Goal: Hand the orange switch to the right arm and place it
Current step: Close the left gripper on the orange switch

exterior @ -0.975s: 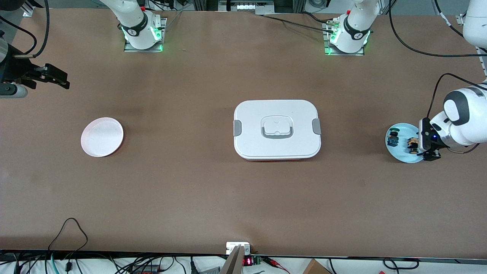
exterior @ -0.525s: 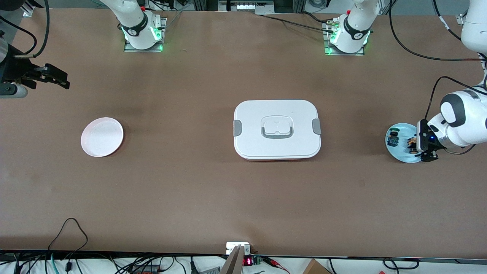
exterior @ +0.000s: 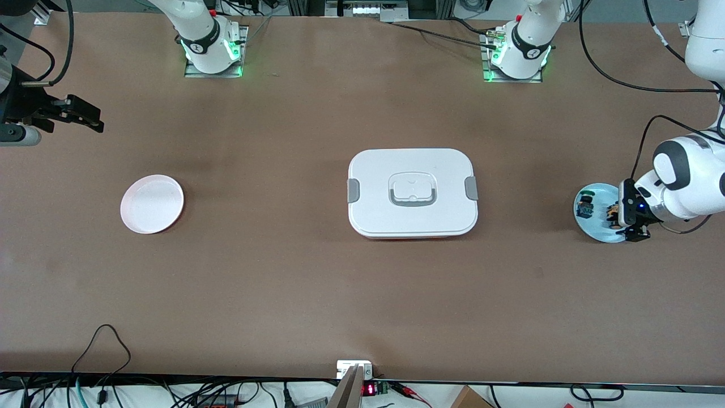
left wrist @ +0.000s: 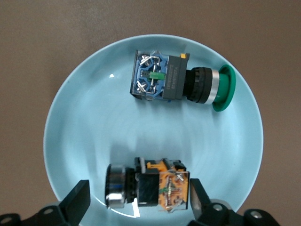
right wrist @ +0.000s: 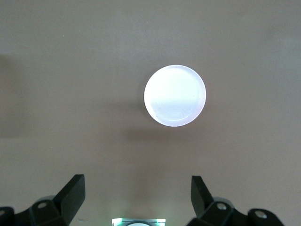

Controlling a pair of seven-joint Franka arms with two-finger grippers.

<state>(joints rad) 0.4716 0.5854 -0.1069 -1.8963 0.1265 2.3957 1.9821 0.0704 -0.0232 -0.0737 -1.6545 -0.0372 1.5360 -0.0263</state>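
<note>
The orange switch (exterior: 612, 214) lies on its side on the light blue plate (exterior: 596, 229) at the left arm's end of the table. In the left wrist view it shows an orange-and-black body with a silver collar (left wrist: 148, 188). My left gripper (exterior: 627, 225) is low over the plate (left wrist: 89, 132), open, one finger on each side of the orange switch (left wrist: 138, 207), not touching it. My right gripper (exterior: 85, 116) waits open and empty (right wrist: 138, 197) in the air at the right arm's end.
A green-capped switch with a blue body (exterior: 585, 206) lies on the same plate (left wrist: 176, 82). A white lidded box (exterior: 412, 192) stands mid-table. A pale pink plate (exterior: 152, 204) lies toward the right arm's end, seen below the right gripper (right wrist: 175, 95).
My left gripper has shifted a little toward the middle of the blue plate, closing in around the orange switch. The right arm has not moved.
</note>
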